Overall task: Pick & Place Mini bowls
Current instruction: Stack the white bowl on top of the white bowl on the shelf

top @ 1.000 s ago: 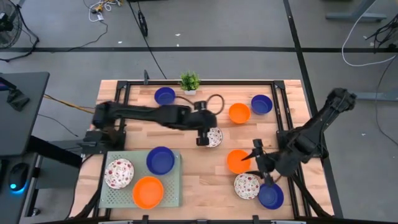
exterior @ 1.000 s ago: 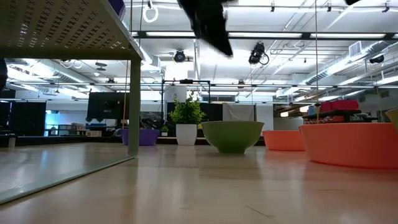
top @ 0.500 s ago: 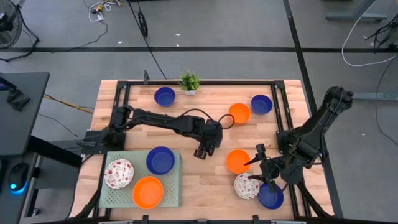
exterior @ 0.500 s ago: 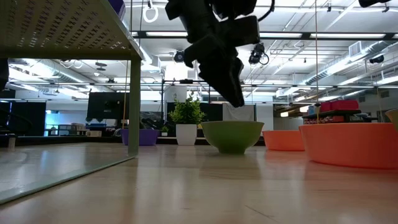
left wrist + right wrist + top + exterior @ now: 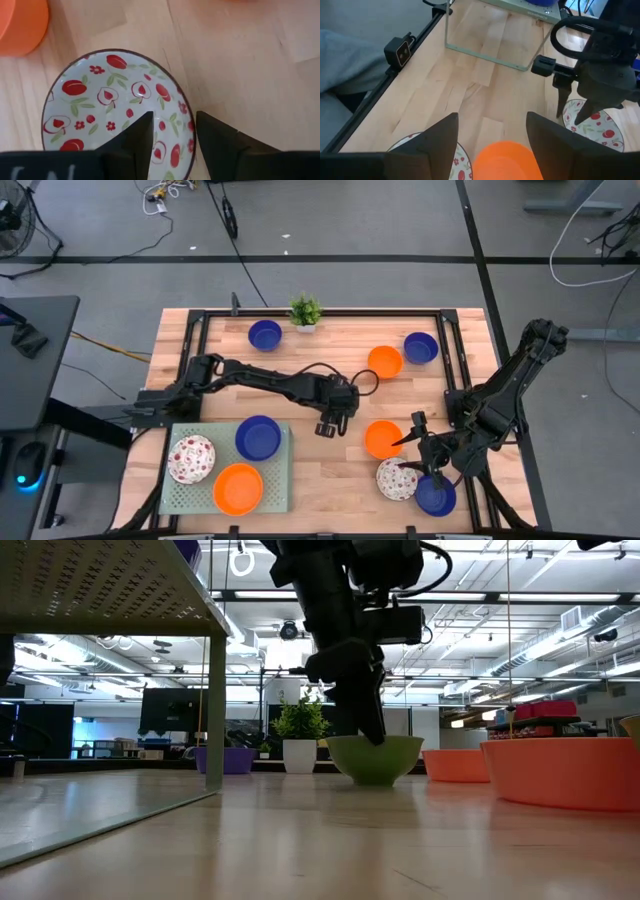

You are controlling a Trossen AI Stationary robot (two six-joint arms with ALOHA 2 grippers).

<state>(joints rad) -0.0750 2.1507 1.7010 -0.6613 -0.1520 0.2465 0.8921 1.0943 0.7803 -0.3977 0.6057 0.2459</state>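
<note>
A white mini bowl with a red pattern [image 5: 115, 107] sits on the table's middle; its outside looks green in the low view [image 5: 375, 762]. My left gripper [image 5: 330, 423] points steeply down over it, open. One finger [image 5: 137, 137] stands inside the bowl and the other [image 5: 217, 142] outside its rim. My right gripper [image 5: 404, 452] hovers open above an orange bowl [image 5: 383, 439] at the near right. Other bowls on the table: blue [image 5: 265, 334], orange [image 5: 385, 362], blue [image 5: 421, 347], white-red [image 5: 397, 479], blue [image 5: 436, 496]. My left gripper straddles the bowl's rim [image 5: 191, 127] from above, slanting down, one finger inside and one outside. The outer finger stands right at the rim; whether it touches I cannot tell. The bowl rests flat on the table.
A pale green perforated tray [image 5: 282, 480] at the near left holds a white-red, a blue and an orange bowl. A small potted plant [image 5: 305, 311] stands at the far edge. Black frame rails [image 5: 200, 340] run along the table's sides.
My left gripper has come down from well above the table and a little toward the near edge. Its fingertips now reach the white-red bowl's rim. The bowl has stayed in place.
</note>
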